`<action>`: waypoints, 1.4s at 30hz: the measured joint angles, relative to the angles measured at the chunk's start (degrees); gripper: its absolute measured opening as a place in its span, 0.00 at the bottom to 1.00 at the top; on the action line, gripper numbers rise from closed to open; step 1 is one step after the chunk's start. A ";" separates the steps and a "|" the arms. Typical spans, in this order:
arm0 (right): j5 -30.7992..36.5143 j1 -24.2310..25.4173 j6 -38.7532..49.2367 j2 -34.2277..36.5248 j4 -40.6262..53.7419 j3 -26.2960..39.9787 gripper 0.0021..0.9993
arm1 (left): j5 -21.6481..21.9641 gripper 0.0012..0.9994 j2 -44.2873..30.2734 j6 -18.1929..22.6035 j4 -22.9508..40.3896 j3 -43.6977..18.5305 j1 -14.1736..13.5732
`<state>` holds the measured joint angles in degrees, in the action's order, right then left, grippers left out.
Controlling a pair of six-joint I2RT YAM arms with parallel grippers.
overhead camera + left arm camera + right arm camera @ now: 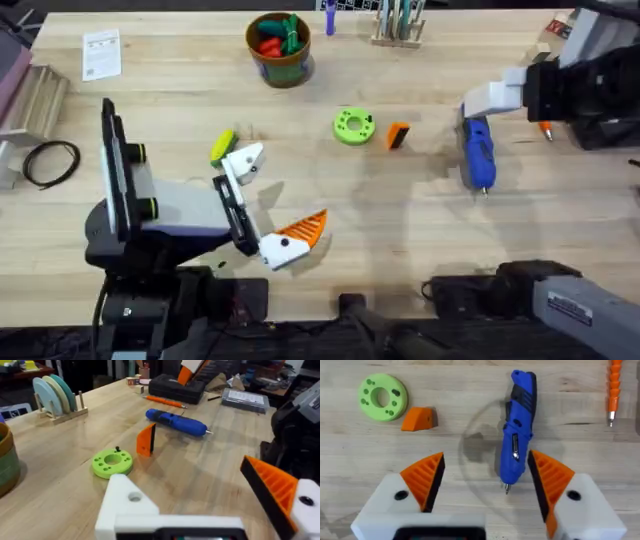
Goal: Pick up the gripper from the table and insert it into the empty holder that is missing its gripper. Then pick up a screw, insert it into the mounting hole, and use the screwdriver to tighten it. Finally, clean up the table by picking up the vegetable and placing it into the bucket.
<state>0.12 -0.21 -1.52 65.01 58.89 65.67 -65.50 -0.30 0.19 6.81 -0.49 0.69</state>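
A small orange block (pixel 397 135) (pixel 146 440) (pixel 418 418) lies on the table beside a green disc (pixel 352 126) (pixel 112 462) (pixel 382 397). My left gripper (pixel 275 200) (pixel 185 475) is open with nothing in it. One white finger (pixel 130 505) is bare, and the other carries an orange pad. The yellow-green vegetable (pixel 222 147) lies just beyond the left gripper. The blue screwdriver (pixel 478 153) (pixel 176 422) (pixel 517 425) lies flat. My right gripper (pixel 492 98) (pixel 487 480) hovers open above it. The bucket (pixel 279 47) stands at the back.
A small black screw (pixel 117 449) stands on the green disc. A slim orange tool (pixel 546 130) (pixel 614 390) lies right of the screwdriver. The bucket holds red and green toy vegetables. A rack (pixel 398 25) stands at the back, and a cable loop (pixel 50 160) lies at the far left.
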 joint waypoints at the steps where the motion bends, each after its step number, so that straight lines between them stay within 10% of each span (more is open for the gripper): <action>1: 0.00 0.00 0.00 -0.01 -0.01 0.00 0.99 | -0.36 0.99 -0.02 0.26 0.05 0.00 0.00; 42: 0.00 0.00 0.00 0.00 0.00 0.00 0.99 | -2.97 0.99 0.00 2.62 0.52 0.00 3.54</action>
<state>0.12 -0.21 -1.52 65.01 58.89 65.67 -68.46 -0.30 2.81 7.33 -0.49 4.23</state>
